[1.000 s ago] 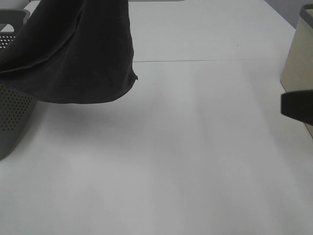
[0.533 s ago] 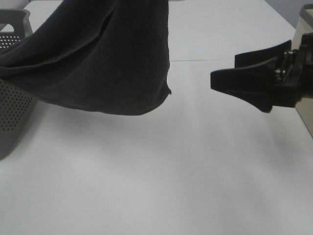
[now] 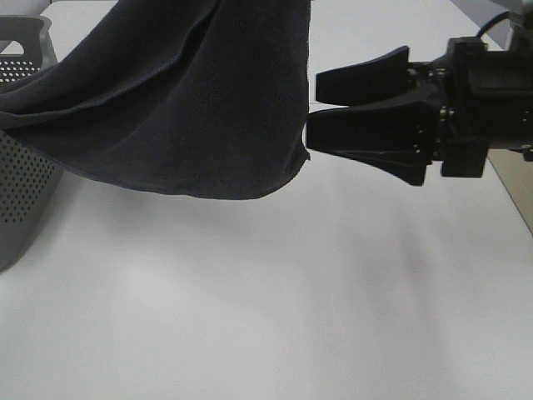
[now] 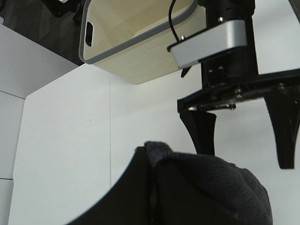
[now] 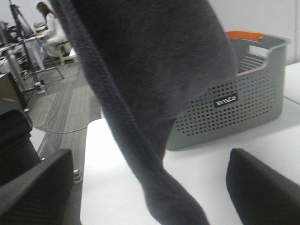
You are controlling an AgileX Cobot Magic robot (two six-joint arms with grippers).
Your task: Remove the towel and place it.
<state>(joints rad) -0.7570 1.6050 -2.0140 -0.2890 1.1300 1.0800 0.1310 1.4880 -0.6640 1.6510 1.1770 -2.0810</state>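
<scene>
Towel [image 3: 191, 100], just one, hangs clamped in left pincer [image 4: 151, 197]; right pincer [image 3: 312, 110] gapes wide beside it.

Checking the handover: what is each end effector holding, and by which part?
Left end effector grips the towel by a bunched fold; right end effector is open beside it, holding nothing.

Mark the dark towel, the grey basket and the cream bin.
dark towel [image 3: 191, 108], exterior high view, middle of the hanging cloth.
grey basket [image 5: 253, 105], right wrist view, perforated side wall.
cream bin [image 4: 140, 63], left wrist view, outer side wall.
</scene>
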